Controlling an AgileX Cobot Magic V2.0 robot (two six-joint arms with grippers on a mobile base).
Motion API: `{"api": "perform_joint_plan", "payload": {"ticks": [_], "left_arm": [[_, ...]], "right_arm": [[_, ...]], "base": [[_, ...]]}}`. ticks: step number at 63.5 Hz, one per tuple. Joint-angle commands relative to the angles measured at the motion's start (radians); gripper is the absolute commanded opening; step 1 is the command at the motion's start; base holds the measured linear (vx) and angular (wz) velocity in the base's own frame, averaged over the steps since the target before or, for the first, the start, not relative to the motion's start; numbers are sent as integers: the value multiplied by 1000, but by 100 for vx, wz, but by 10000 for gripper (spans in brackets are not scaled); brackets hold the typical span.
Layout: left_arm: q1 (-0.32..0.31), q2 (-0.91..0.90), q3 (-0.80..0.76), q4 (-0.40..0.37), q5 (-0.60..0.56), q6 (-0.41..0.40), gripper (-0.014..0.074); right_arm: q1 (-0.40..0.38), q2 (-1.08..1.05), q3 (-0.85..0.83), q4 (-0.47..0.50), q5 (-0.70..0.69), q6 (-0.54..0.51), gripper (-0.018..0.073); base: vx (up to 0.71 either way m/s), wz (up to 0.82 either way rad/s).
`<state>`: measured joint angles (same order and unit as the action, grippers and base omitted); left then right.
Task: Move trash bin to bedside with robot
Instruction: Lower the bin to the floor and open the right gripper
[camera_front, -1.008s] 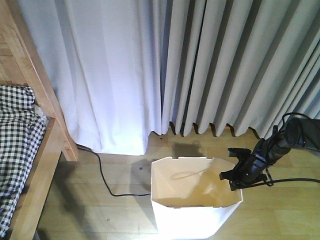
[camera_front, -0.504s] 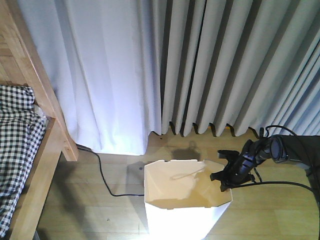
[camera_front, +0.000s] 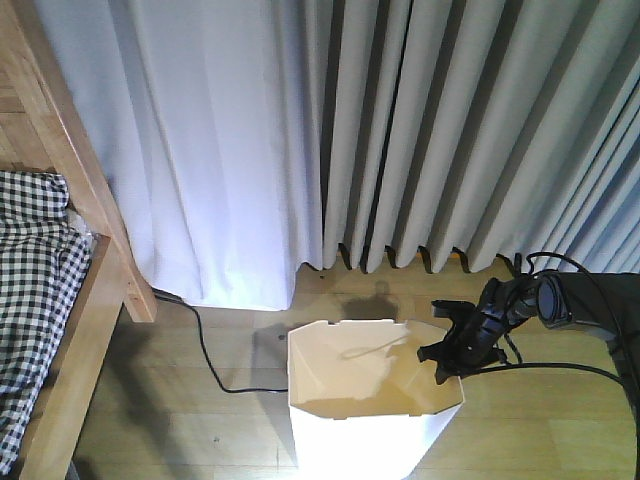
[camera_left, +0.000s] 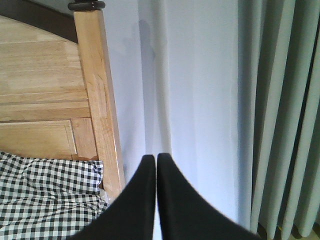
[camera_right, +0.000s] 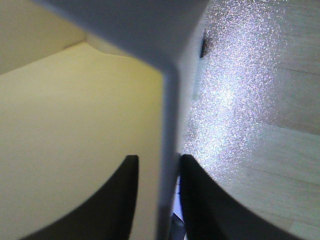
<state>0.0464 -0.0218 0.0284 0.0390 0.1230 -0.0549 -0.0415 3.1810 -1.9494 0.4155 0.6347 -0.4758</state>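
We see the trash bin upright at bottom centre, cream, open-topped, right wall between our right arm's fingers. Bedside with checked bedding at frame left, well apart from it.

Grey pleated curtains hang to the wooden floor, where a black cable snakes from beneath them.
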Motion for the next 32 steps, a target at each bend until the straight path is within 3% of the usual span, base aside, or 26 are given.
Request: {"api": "perform_joint_plan", "payload": {"ticks": [1, 10, 21, 32], "left_arm": [[0, -5, -21, -5, -72, -4, -6], [0, -5, -21, -5, -72, -4, -6], [0, -5, -21, -5, -72, -4, -6], [0, -5, -21, -5, -72, -4, -6]], "right_arm": [[8, -41, -5, -31, 48, 12, 351], [8, -41, -5, -40, 52, 22, 452], [8, -46, -6, -46, 107, 19, 459], [7, -107, -2, -46, 76, 27, 459]], "base": [[0, 0], [0, 0], [0, 0], [0, 0]]}}
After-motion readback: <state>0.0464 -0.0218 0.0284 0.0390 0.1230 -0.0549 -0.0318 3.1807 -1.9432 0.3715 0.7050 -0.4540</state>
